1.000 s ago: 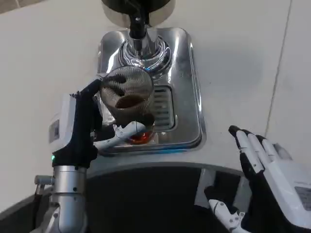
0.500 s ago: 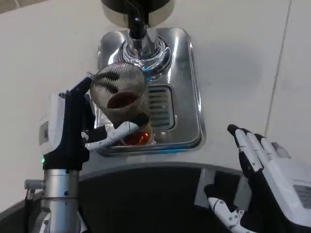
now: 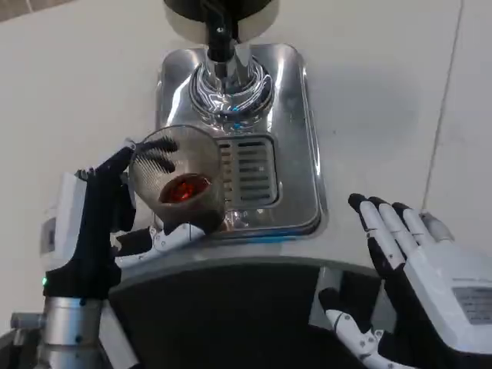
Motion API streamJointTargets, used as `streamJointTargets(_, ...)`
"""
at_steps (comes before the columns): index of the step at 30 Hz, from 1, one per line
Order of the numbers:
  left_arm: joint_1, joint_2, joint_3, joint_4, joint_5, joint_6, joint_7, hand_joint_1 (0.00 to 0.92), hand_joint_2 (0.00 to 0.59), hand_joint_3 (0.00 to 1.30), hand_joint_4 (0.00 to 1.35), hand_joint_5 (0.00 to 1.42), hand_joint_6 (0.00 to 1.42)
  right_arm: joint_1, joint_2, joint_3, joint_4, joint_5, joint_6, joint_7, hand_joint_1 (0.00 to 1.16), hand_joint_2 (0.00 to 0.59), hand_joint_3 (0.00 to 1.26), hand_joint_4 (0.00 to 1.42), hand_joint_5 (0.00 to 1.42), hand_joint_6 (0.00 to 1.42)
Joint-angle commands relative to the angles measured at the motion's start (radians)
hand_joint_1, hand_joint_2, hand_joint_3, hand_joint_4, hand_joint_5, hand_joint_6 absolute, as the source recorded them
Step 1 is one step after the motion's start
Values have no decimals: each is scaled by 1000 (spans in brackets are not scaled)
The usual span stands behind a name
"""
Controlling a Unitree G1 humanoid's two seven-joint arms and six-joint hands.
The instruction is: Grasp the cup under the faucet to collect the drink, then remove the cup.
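Cup (image 3: 178, 181), ribbed and see-through with red drink in its bottom, sits in the left hand (image 3: 104, 223), whose fingers are wrapped round it from the left and from below, a white fingertip curling under its base; it is tilted, mouth towards the camera, over the front left corner of the steel tray (image 3: 296, 138), in front and to the left of the faucet (image 3: 223, 42); the slotted grate (image 3: 247, 173) lies just to the cup's right; the faucet's black spout stands over a round chrome well at the tray's back; the right hand (image 3: 407, 269) hovers above the white table (image 3: 377, 92), well to the right of the tray, holding nothing, fingers spread and pointing up-left.
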Motion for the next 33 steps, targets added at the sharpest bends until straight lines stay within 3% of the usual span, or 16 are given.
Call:
streamJointTargets(1, 34, 18, 28, -71, -27, -50, -26, 785, 56, 1196, 1321, 1374, 1424, 2, -36, -9, 10, -5, -39, -35, 166, 461, 0, 0, 0, 0)
streamJointTargets(11, 126, 17, 63, -196, -34, -94, -95, 789, 63, 1204, 1306, 1373, 1424, 22, -105, -35, 29, 15, -109, -121, 149, 495, 0, 0, 0, 0)
streamJointTargets(18, 199, 15, 68, -276, -46, -135, -158, 789, 64, 1206, 1306, 1373, 1424, 41, -117, -40, 41, 27, -142, -180, 152, 515, 0, 0, 0, 0)
streamJointTargets(24, 253, 22, 73, -326, -60, -181, -220, 789, 64, 1214, 1306, 1373, 1424, 84, -125, -44, 47, 21, -187, -281, 168, 526, 0, 0, 0, 0)
streamJointTargets(33, 306, 10, 79, -372, -79, -233, -286, 789, 66, 1216, 1306, 1373, 1424, 137, -129, -22, 75, -13, -229, -366, 165, 535, 0, 0, 0, 0)
